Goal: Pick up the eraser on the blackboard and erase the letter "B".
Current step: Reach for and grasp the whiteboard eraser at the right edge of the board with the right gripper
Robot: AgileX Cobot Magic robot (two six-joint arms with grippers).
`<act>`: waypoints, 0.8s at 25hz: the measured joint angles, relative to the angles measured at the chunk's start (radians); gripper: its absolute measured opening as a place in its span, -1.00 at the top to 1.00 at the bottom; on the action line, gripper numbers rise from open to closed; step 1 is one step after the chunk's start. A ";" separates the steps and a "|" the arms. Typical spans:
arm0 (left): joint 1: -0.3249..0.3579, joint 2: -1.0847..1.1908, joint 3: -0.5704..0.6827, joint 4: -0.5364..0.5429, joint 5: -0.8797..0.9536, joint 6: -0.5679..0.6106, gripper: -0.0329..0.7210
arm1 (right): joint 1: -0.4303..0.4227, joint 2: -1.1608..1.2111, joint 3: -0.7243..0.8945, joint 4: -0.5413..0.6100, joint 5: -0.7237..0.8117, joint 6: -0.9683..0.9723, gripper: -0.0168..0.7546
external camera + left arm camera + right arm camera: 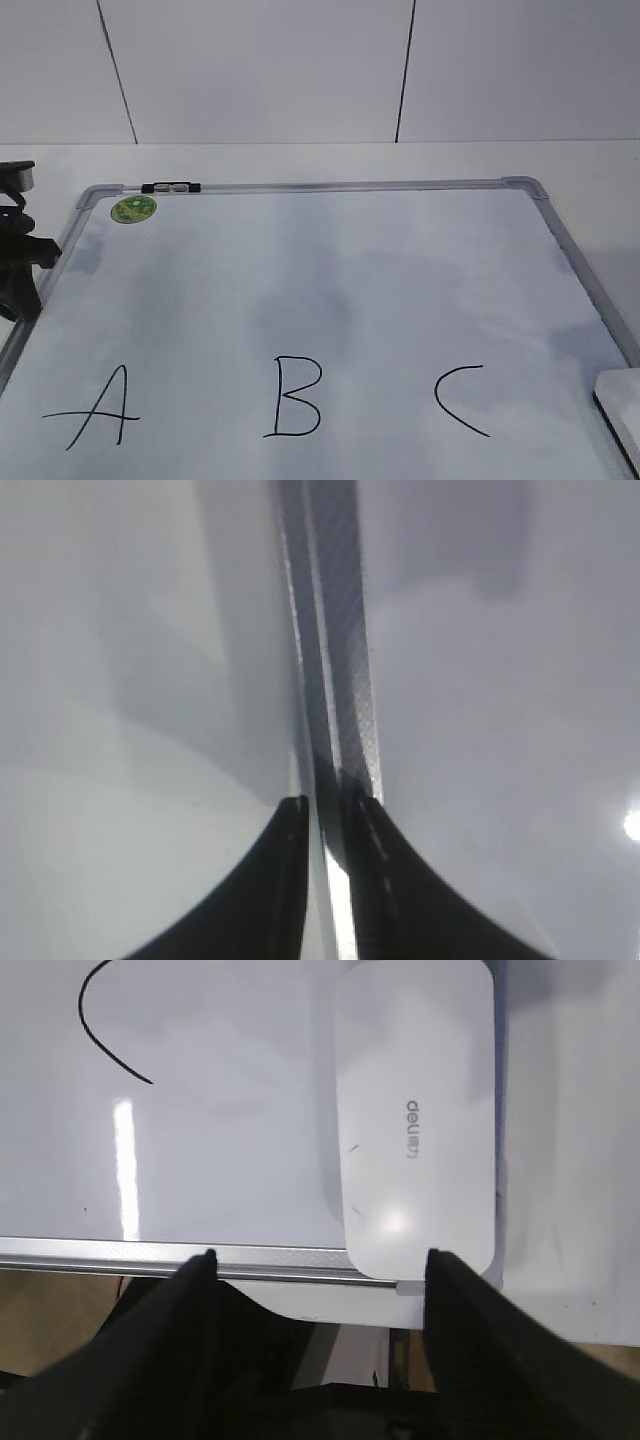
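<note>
The blackboard (350, 280) is a white board with a grey frame, lying flat, with "A" (95, 408), the letter "B" (293, 397) and "C" (460, 398) along its near side. The white eraser (622, 412) lies at the board's near right corner, cut off by the edge of the exterior view. In the right wrist view the eraser (415, 1110) lies flat, just ahead of my open, empty right gripper (320, 1257), beside the "C" (105, 1020). My left gripper (328, 808) is shut above the board's left frame (335, 630) and also shows in the exterior view (22, 262).
A small black-and-clear marker (170, 187) rests on the board's far frame, next to a round green sticker (133, 209). A white wall stands behind the table. The board's near frame (150, 1255) sits at the table's front edge, with floor below.
</note>
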 joint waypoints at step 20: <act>0.000 0.000 -0.002 -0.005 0.015 -0.024 0.82 | 0.000 0.139 0.000 -0.099 -0.067 0.019 -0.52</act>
